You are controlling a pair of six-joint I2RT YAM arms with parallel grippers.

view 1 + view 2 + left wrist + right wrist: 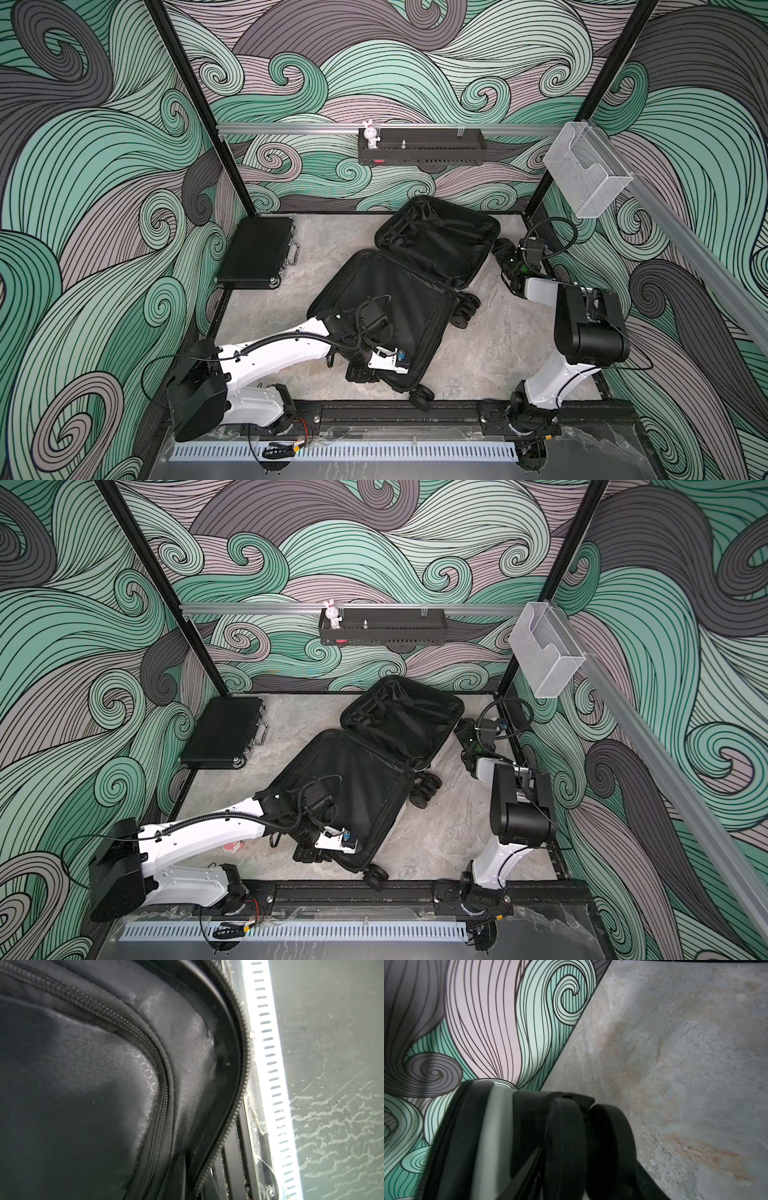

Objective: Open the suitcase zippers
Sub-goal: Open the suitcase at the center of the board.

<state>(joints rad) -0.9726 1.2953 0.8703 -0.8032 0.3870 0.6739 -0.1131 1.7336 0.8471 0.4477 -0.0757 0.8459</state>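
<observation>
The suitcase (415, 291) (365, 771) lies spread open on the stone floor in both top views, its two black-lined halves facing up. My left gripper (361, 376) (307, 856) sits shut at the near half's front rim, low beside the shell. The left wrist view shows the open rim zipper (244, 1059) curving round that corner, and a closed lining zipper (164, 1088) inside it. My right gripper (498, 248) (461, 729) is at the far half's right corner. In the right wrist view its fingers (652, 1186) stand apart on either side of a twin black wheel (566, 1136) on the white shell (494, 1126).
A flat black briefcase (257, 253) lies at the back left. More suitcase wheels (467, 309) stick out at the hinge side. A black shelf (422, 147) and a clear box (586, 174) hang on the walls. A white slotted rail (270, 1072) runs along the front edge.
</observation>
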